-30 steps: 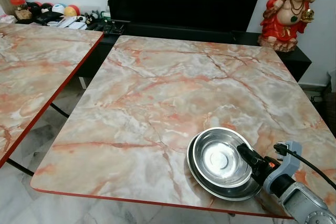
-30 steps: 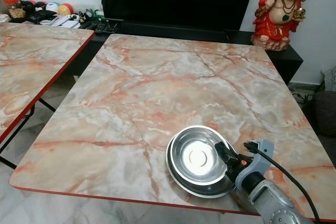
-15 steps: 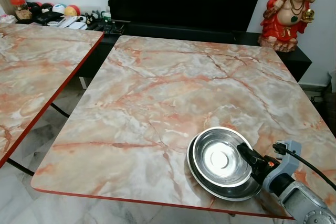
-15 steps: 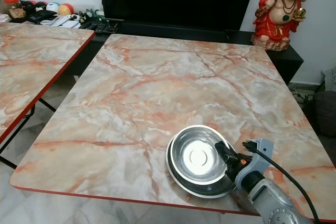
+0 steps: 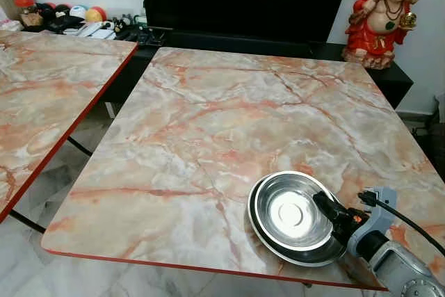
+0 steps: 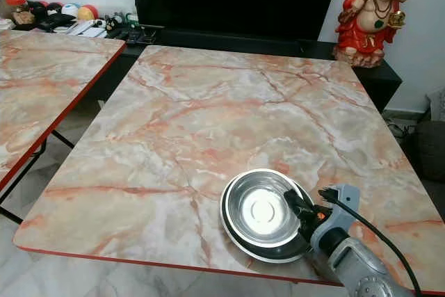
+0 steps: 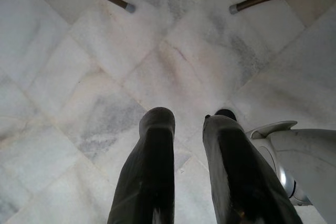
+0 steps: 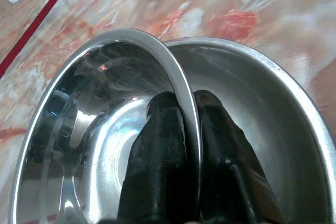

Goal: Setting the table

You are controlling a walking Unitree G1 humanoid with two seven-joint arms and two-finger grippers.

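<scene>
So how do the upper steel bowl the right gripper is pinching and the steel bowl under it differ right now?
The upper shiny steel bowl has its rim clamped between the right gripper's black fingers; the lower shiny steel bowl is ungripped. The upper one sits tilted and offset inside the lower one, which rests on the marble-patterned table. Both are round, polished and empty.

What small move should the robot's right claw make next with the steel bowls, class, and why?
Probably lift the upper bowl straight up. The right claw is shut on its rim, one finger inside, one outside, and it is nested in the lower bowl near the table's front edge; the two must part before setting places.
</scene>
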